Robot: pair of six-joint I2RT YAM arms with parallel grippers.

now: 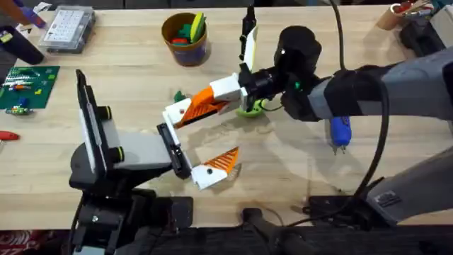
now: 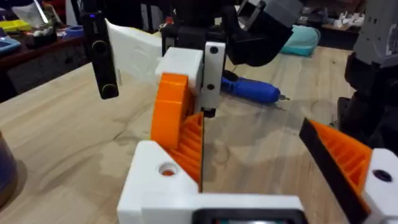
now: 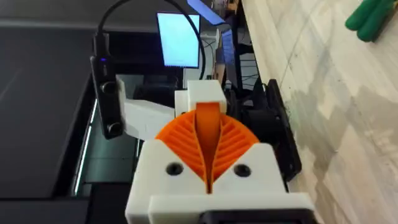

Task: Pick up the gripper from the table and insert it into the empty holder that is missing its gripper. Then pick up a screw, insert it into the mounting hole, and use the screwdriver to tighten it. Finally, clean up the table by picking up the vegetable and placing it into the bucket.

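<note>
At mid-table, the right gripper [image 1: 212, 99] pinched the orange gripper [image 1: 202, 106] at the holder [image 1: 177, 113], a light, stiff, ribbed wedge best held by its flanks; left gripper [image 1: 195, 145] stood spread.

The table [image 1: 297, 177] is light wood with visible grain. At its centre a small green vegetable [image 1: 178, 95] lies on the boards. The brown and purple bucket [image 1: 185, 39] stands at twelve o'clock, a clear parts box [image 1: 67, 28] and a green circuit board [image 1: 28, 86] at ten, a blue screwdriver [image 1: 340, 132] at three.
</note>
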